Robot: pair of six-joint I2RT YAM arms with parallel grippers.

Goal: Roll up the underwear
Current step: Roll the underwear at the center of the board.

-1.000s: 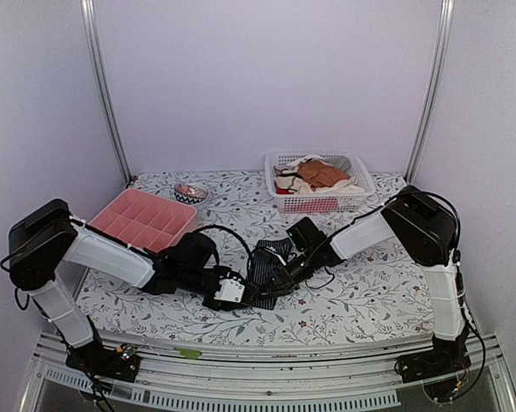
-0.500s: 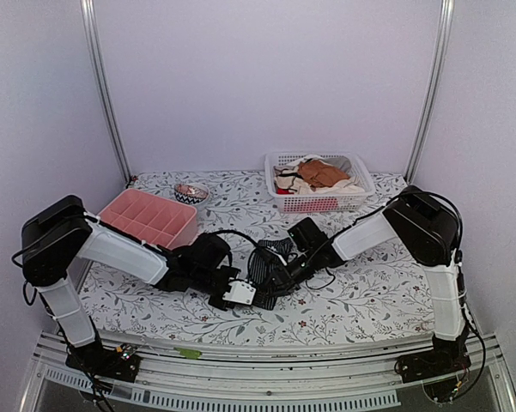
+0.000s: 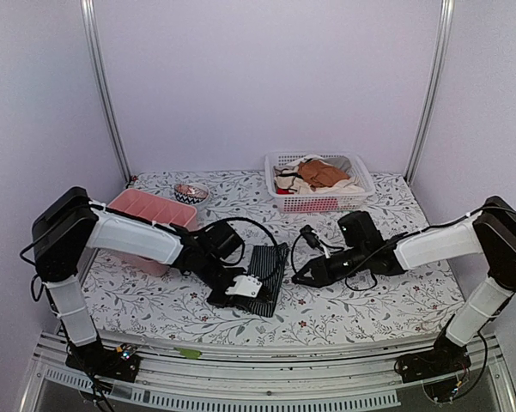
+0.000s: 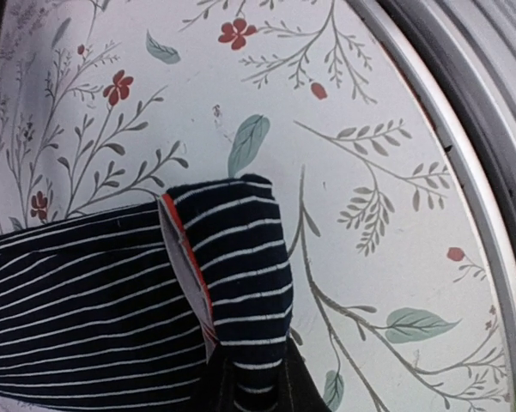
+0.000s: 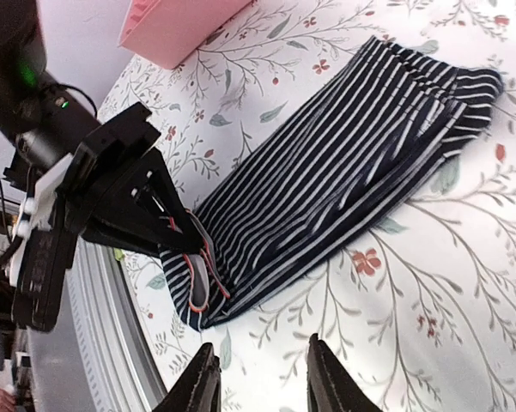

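Here's the underwear [image 5: 352, 163], a dark striped pair folded into a long flat strip, lying on the flowered table [image 3: 369, 300] between the two arms, towards the front edge. It's thin, floppy cloth, light as anything, so I'd expect it to sag, slide and spring open wherever nothing pins it. The near end is turned over on itself, with the red tag [image 4: 185, 257] showing at the fold. That doubled hem looks like the place to hold, since it gives some bulk to pinch. And the left end effector [image 5: 179, 236] is there, its fingers clamped onto that turned hem. The right end effector [image 5: 262, 348] hangs just beside the strip, jaws parted, nothing in them and off the cloth.
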